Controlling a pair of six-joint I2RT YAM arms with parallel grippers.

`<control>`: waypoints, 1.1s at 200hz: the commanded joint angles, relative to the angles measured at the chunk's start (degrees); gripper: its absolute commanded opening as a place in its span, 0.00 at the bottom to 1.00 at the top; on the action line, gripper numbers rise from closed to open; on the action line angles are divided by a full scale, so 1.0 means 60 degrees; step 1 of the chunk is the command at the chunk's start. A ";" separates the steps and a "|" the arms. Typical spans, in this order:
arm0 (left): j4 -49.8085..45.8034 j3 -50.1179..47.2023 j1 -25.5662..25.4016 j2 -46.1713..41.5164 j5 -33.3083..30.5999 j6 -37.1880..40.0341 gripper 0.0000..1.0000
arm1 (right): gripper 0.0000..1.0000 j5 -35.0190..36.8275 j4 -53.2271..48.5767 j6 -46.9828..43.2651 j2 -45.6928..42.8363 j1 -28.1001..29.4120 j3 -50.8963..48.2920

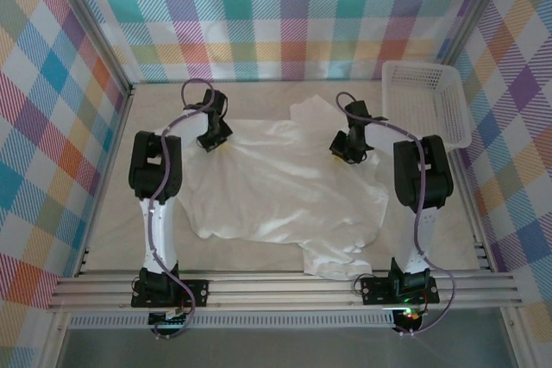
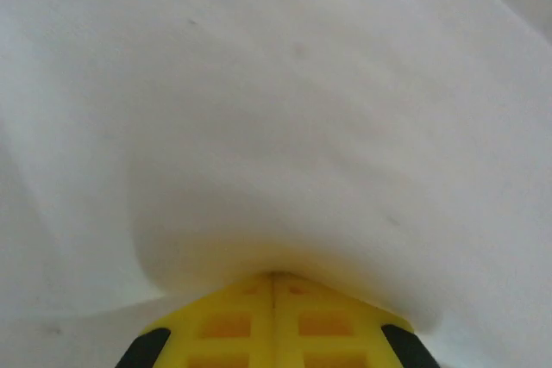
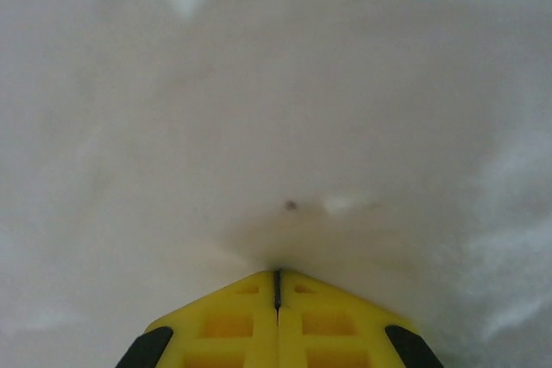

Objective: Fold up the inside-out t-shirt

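We see left gripper (image 1: pixel 212 140) pinched shut on shirt (image 1: pixel 285 187) at its far edge, right gripper (image 1: pixel 346 152) likewise clamped on shirt, cloth rumpled across table (image 1: pixel 250 258), basket (image 1: pixel 427 101) at far right

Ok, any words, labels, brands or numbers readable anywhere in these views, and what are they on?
None can be read.
The t-shirt is plain white, with no print or tag text showing. The small dark speck on it is not a letter.
The basket carries no label.
The checked walls bear only coloured stripes.
Any marking on the black arms is too small to tell.
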 commanded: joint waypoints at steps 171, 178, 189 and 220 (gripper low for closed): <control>0.1023 -0.6879 -0.0457 -0.9269 0.0112 0.1177 0.48 | 0.38 0.0196 -0.1683 0.0267 -0.9657 0.0219 -0.6330; 0.1032 -0.7278 -0.0465 -0.9388 0.0149 0.1135 0.48 | 0.39 -0.0319 -0.1664 0.0249 -0.9761 0.0233 -0.6733; 0.0905 -0.7608 -0.0473 -0.9388 0.0156 0.1080 0.49 | 0.39 -0.0884 -0.1751 0.0328 -0.9632 0.0230 -0.7132; 0.1327 -0.7998 -0.0700 -0.9133 0.0855 0.1093 0.51 | 0.49 -0.2306 -0.0867 0.0338 -0.8284 0.0574 -0.7640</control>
